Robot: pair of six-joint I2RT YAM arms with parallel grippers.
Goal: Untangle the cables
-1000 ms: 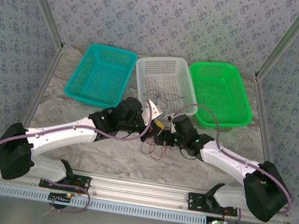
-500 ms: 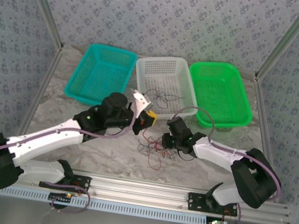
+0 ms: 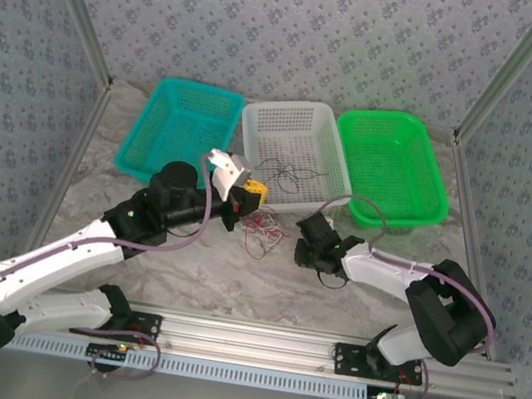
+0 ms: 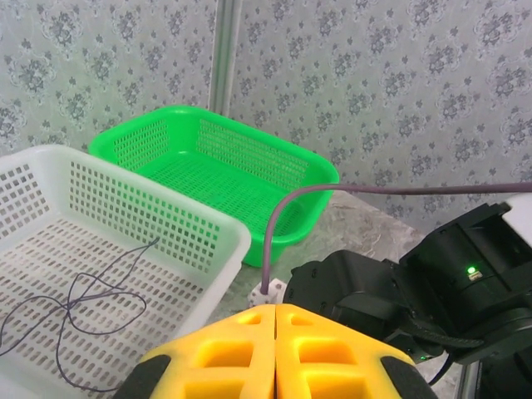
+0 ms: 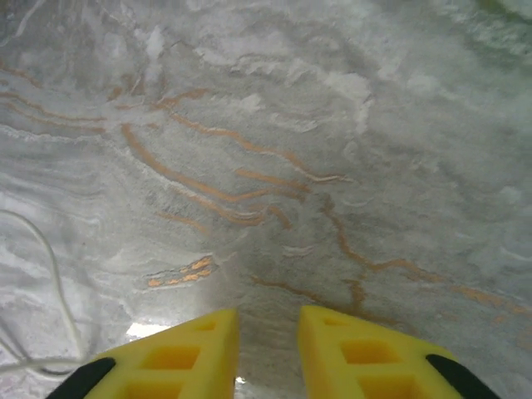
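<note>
- The left end effector point(image 3: 255, 192) hangs raised in front of the white basket point(image 3: 251, 147). Its yellow pads point(image 4: 241, 341) are clenched flat together, and I cannot tell whether a strand is pinched between them.
- Well below it, the red cables point(image 3: 264, 228) lie in a loose knot on the bench point(image 3: 184, 268), between the two arms.
- The right end effector point(image 3: 307, 250) points down at bare bench, jaws released with nothing in the gap. From its wrist, a white cable point(image 5: 51, 266) curls beside the pads, not between them.
- If the left one does hold a strand and lifts, I reckon the whole knot could rise as one lump, because nothing pins the other end.
- The right one could close on bare bench and miss, since these wires are very thin and lie flat.
- A dragged loop could catch on the white basket's rim or mesh, or hook the dark cable point(image 3: 290, 174) lying inside it.
- Along the back stand three baskets in a row: the teal basket point(image 3: 138, 144), the white one, then the green basket point(image 3: 400, 120).
- Only the right wrist is down near the bench; the left is raised well above the knot.
- The right arm's purple hose point(image 3: 367, 203) arcs up near the green basket, and a lifted loop might snag on it.
</note>
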